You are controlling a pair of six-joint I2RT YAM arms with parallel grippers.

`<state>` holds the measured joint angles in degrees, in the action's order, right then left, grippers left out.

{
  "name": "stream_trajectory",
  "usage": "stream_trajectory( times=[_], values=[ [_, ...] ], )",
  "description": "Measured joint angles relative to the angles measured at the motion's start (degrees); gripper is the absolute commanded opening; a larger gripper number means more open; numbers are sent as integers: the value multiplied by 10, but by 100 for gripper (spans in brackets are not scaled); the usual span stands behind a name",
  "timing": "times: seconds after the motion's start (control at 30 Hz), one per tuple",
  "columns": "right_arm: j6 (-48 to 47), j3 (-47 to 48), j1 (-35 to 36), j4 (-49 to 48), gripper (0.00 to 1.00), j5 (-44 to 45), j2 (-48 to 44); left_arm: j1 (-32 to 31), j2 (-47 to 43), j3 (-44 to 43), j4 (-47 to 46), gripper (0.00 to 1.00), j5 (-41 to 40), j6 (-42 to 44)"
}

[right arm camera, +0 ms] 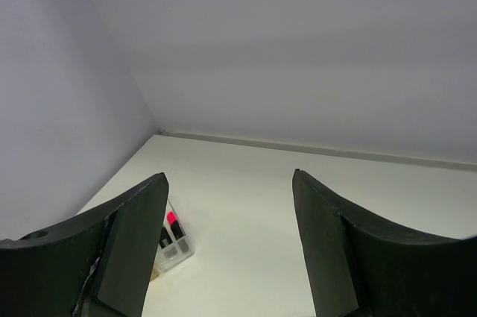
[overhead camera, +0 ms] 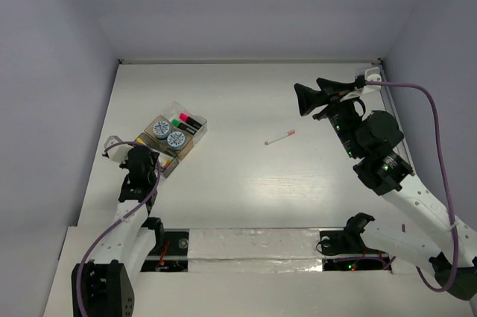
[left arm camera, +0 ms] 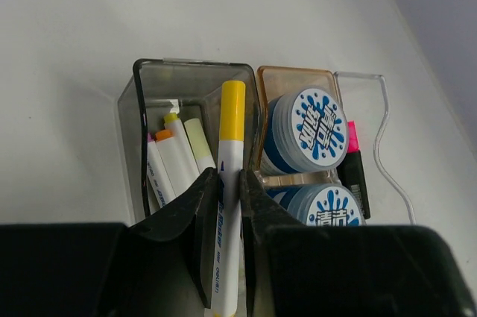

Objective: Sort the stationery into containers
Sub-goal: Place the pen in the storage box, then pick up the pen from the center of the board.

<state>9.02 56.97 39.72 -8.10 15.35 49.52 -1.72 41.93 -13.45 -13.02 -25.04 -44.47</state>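
My left gripper is shut on a white pen with a yellow cap and holds it over the smoky grey tray. Several white pens lie in that tray. The tan tray beside it holds two blue-white discs. The clear tray holds a black marker with a pink cap. In the top view the left gripper is at the near end of the tray cluster. One white pen lies loose mid-table. My right gripper is open, empty and raised at the far right; the wrist view confirms this.
Grey walls close the table at the left, back and right. The purple cable loops by the right arm. The tray cluster also shows in the right wrist view, far left.
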Motion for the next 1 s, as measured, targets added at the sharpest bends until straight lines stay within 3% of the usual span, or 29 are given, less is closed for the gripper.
stream_trajectory(
  times=[0.27,0.47,0.63,0.77,0.93,1.0],
  values=[
    [0,4,0,0,74,-1,5,6,3,17,-25,43,39,10],
    [0,7,0,1,74,-5,16,7,-6,17,-37,45,45,22],
    [1,7,0,2,74,-8,16,-4,-7,17,-104,44,114,51],
    [3,7,0,2,73,-10,16,-128,85,-30,-162,44,157,104],
    [3,7,0,2,73,-13,16,-300,286,-175,-221,49,236,216],
    [3,7,0,2,73,-16,16,-338,336,-216,-223,51,252,247]
  ],
)
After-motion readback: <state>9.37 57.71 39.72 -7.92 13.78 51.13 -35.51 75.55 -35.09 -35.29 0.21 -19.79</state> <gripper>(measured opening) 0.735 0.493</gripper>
